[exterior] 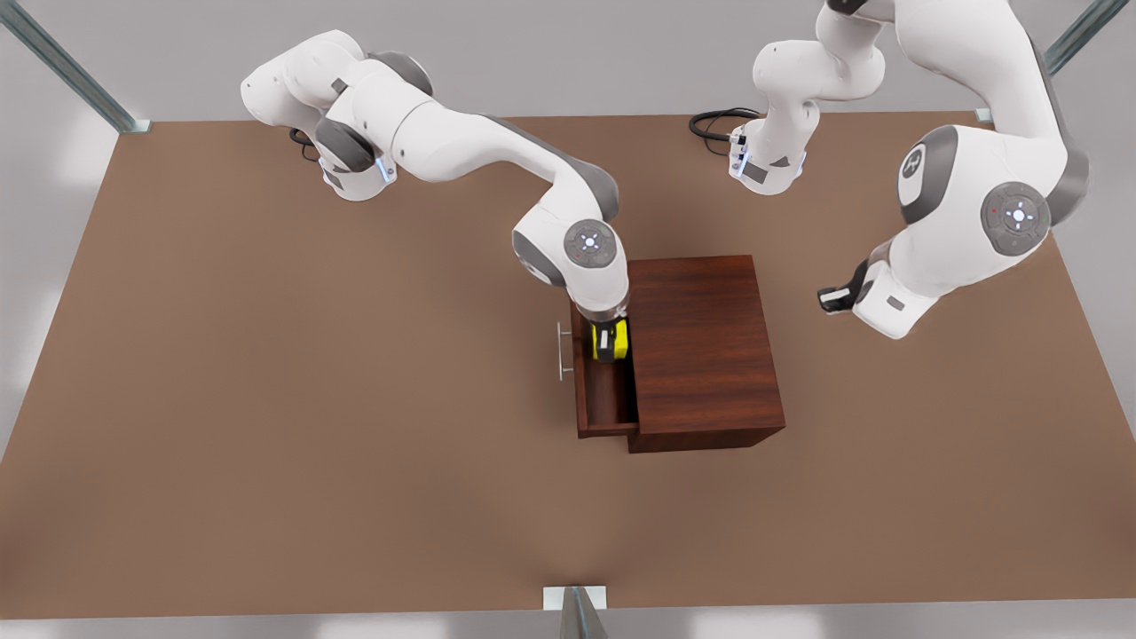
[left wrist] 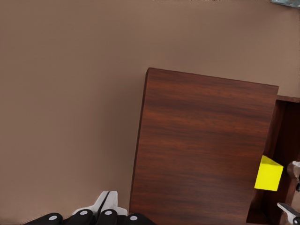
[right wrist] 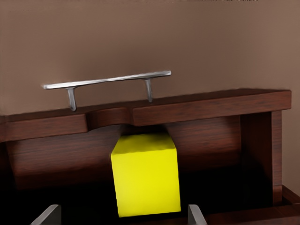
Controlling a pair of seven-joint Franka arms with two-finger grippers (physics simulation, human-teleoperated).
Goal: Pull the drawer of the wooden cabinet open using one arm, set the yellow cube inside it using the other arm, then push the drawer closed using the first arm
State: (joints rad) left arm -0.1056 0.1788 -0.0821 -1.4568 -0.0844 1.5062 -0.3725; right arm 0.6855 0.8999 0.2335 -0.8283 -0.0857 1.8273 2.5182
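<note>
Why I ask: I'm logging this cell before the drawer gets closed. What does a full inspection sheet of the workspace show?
Surface: brown table, bare apart from the cabinet.
Job's things: wooden cabinet with drawer pulled open; yellow cube inside the drawer.
Clutter: nothing seen.
Grippers: right gripper open above the drawer, fingers either side of the cube; left gripper shut, waiting beside the cabinet.
Cables: black cable at an arm base.
Surroundings: metal frame posts, grey floor.
</note>
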